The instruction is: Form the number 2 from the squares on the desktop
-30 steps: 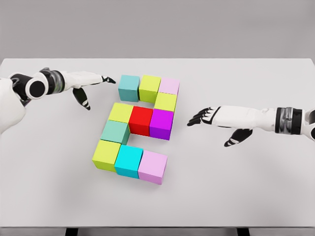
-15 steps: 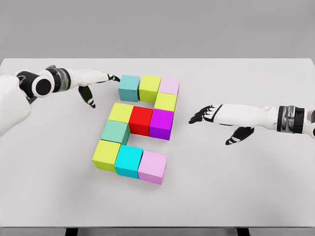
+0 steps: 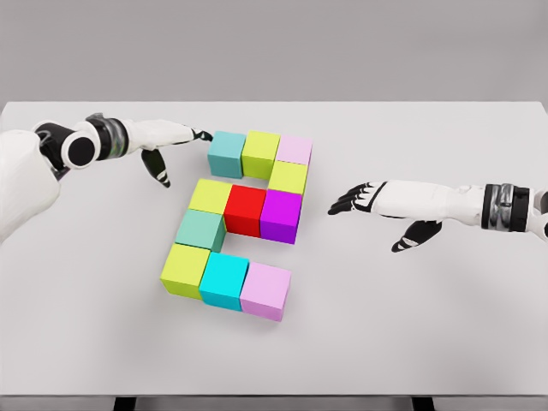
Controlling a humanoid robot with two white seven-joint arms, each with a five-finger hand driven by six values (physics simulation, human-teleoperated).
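Several coloured cubes lie on the white table [image 3: 428, 325] in the shape of a 2. The top row is a teal cube [image 3: 226, 152], a lime cube [image 3: 260, 153] and a pale pink cube [image 3: 295, 150]. Below sit a lime cube [image 3: 288, 177], then a row of lime [image 3: 209, 196], red [image 3: 245, 210] and purple [image 3: 281, 215]. A green cube [image 3: 200, 229] leads down to lime [image 3: 185, 269], cyan [image 3: 224, 280] and pink [image 3: 265, 291]. My left hand [image 3: 175, 137] is open, its fingertips touching the teal cube's left side. My right hand [image 3: 368, 201] hovers open, right of the purple cube.
My left hand has moved right until its fingertips reach the teal cube, which has shifted slightly right against the lime cube. The right hand has stayed about where it was.
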